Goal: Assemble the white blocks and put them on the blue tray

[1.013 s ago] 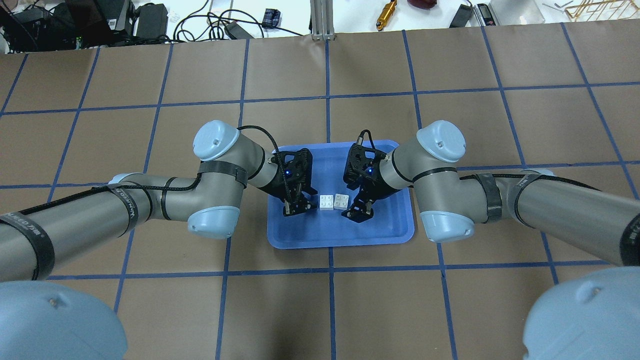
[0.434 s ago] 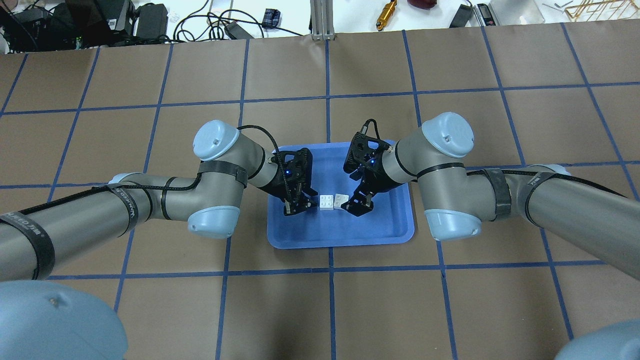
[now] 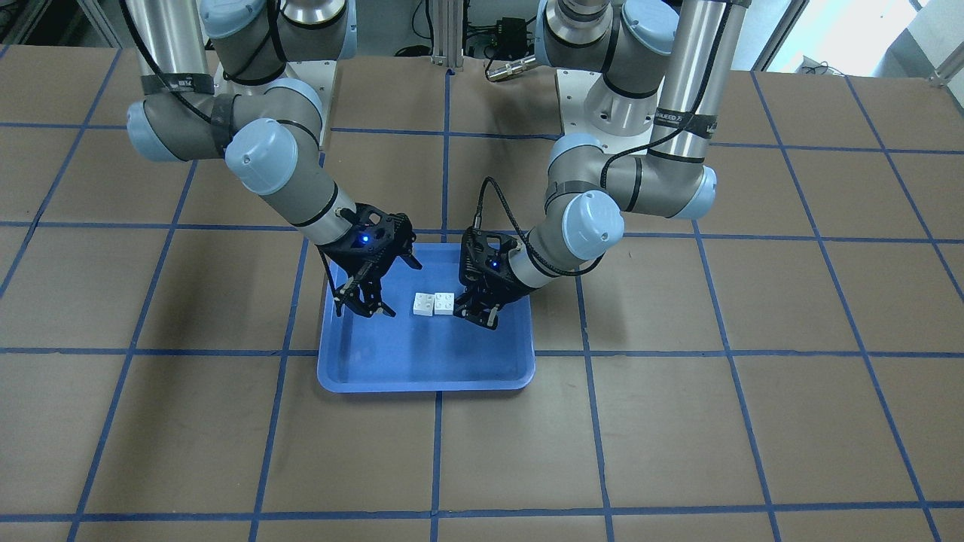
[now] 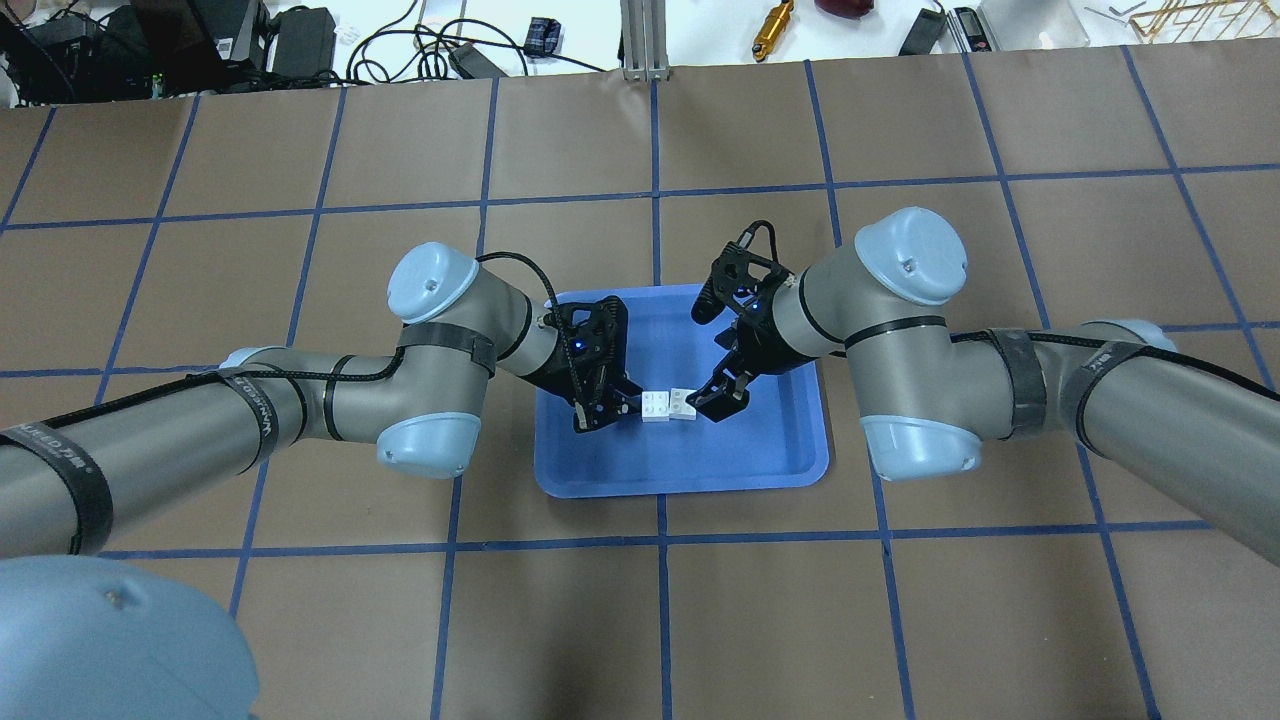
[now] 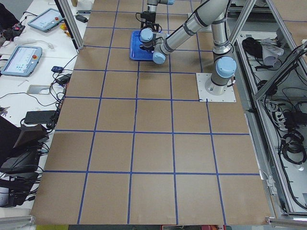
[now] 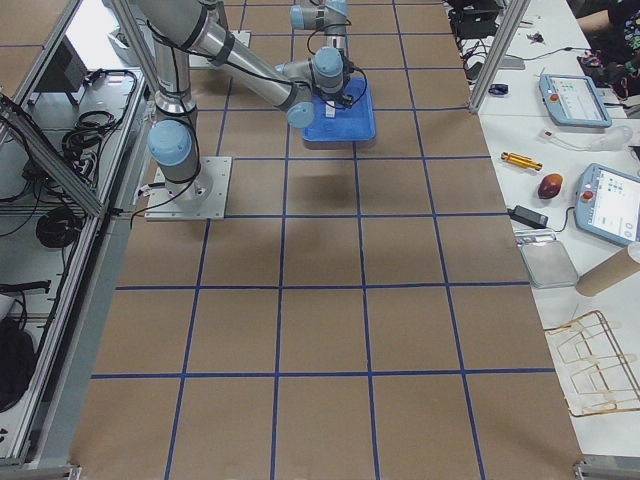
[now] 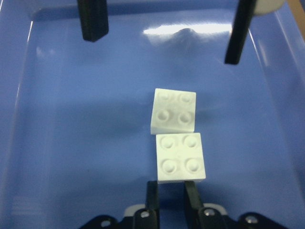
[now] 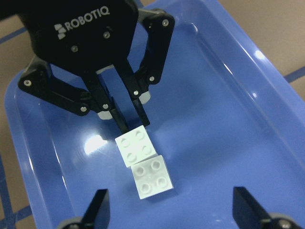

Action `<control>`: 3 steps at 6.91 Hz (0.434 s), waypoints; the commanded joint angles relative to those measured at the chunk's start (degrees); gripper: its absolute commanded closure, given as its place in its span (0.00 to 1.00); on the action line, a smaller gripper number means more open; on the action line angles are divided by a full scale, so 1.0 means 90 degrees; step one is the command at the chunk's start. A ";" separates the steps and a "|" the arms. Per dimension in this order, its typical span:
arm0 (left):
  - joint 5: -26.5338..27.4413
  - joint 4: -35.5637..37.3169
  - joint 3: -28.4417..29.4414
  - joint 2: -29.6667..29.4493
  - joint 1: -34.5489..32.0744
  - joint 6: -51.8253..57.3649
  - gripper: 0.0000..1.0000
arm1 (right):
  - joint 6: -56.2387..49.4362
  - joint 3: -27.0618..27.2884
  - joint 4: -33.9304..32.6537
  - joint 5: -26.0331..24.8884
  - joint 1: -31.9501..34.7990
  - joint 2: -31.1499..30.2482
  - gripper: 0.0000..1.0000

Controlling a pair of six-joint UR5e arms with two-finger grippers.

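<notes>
Two white blocks lie side by side, studs up, on the blue tray (image 4: 690,465). One block (image 4: 656,405) touches the other (image 4: 683,402). My left gripper (image 4: 603,414) is shut, and its fingertips (image 8: 125,125) rest against the side of the nearer block (image 7: 180,157). My right gripper (image 4: 718,398) is wide open and empty, a little apart from the second block (image 8: 152,177), which lies ahead of its spread fingers. In the front view the blocks (image 3: 434,303) sit between the left gripper (image 3: 482,315) and the right gripper (image 3: 363,305).
The tray (image 3: 422,365) sits on brown paper with a blue tape grid. Both forearms hang over the tray's ends. Cables, tools and devices (image 4: 300,40) lie beyond the far table edge.
My right gripper has swung back and up, and its wrist has moved away from me. My left gripper has hardly moved and is still beside the nearer block. The blocks have hardly shifted.
</notes>
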 commanded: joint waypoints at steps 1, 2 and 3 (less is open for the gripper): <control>-0.0015 0.0001 -0.0001 0.0006 -0.0003 -0.0006 0.71 | 0.0886 -0.0436 0.0846 -0.0254 0.0000 -0.0310 0.07; -0.0015 0.0001 0.0009 0.0016 -0.0003 -0.0006 0.71 | 0.0986 -0.0690 0.1295 -0.0274 0.0000 -0.0311 0.06; -0.0015 0.0001 0.0009 0.0054 0.0006 -0.0015 0.71 | 0.1499 -0.0944 0.1628 -0.0371 -0.0010 -0.0331 0.03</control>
